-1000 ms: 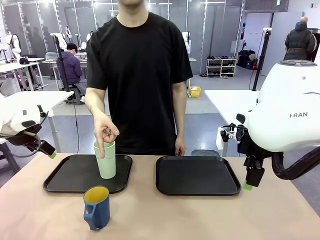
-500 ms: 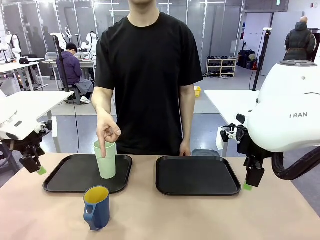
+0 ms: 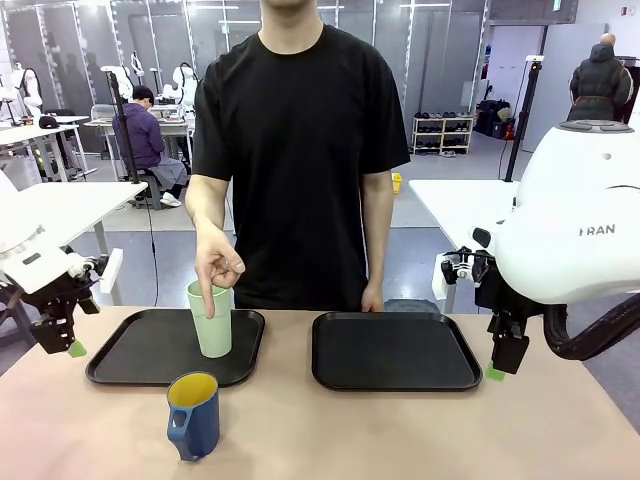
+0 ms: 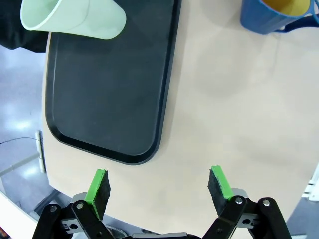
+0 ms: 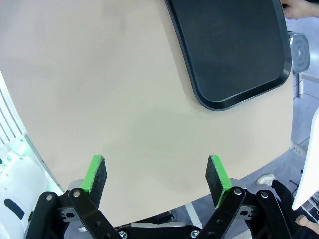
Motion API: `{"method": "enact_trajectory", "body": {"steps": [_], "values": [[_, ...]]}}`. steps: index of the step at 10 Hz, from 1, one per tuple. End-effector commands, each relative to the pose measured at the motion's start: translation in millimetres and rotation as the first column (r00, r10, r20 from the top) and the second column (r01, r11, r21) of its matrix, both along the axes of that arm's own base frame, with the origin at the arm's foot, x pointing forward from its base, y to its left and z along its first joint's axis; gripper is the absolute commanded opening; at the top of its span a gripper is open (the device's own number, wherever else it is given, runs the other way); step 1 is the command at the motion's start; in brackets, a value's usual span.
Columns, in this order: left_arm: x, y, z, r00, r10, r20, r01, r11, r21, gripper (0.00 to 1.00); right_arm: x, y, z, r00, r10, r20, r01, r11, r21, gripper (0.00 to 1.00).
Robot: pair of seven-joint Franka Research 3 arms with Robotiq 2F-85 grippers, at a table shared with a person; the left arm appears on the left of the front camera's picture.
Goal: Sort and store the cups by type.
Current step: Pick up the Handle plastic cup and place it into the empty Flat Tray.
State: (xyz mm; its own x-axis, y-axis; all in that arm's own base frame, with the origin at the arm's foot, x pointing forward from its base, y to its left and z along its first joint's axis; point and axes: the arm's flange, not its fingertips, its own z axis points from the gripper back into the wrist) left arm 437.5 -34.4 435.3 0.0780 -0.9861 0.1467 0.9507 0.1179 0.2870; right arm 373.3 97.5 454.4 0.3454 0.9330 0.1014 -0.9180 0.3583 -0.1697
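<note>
Lower now, the left gripper (image 3: 72, 349) hangs beside the left tray's (image 3: 120, 375) outer edge, jaws wide and empty, seemingly waiting. On the tray, a person's hand (image 3: 218, 265) points at the green tumbler (image 3: 212, 325). The blue mug (image 3: 194, 415) sits just in front of the tray. The right gripper (image 3: 497, 372), well off, gapes empty.

Open lab hall, evenly lit. Beige worktop (image 3: 400, 440) up front. The grey-blue floor (image 3: 410, 250) behind it is glossy and catches light reflections. Back wall is glass partition panels (image 3: 430, 50) in pale frames. A low shelf rack (image 3: 443, 135) with dark items stands against it, with a yellow bin (image 3: 398, 182) on the floor nearby. White table at left (image 3: 60, 205), another white table at right (image 3: 450, 200). A seated person (image 3: 140, 135) is at a far desk, left. Black pole (image 3: 520, 120) stands at right.
</note>
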Motion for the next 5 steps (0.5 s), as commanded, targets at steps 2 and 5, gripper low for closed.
{"method": "enact_trajectory", "body": {"steps": [2,5], "values": [[0.0,0.0,0.0,1.0,0.0,0.0,0.0,1.0,0.0,1.0,-2.3,0.4,1.3,1.0,-0.021,0.002,0.021,1.0,-0.017,1.0],[0.0,0.0,0.0,1.0,0.0,0.0,0.0,1.0,0.0,1.0,-2.3,0.4,1.3,1.0,-0.021,0.002,0.021,1.0,-0.017,1.0]]}}
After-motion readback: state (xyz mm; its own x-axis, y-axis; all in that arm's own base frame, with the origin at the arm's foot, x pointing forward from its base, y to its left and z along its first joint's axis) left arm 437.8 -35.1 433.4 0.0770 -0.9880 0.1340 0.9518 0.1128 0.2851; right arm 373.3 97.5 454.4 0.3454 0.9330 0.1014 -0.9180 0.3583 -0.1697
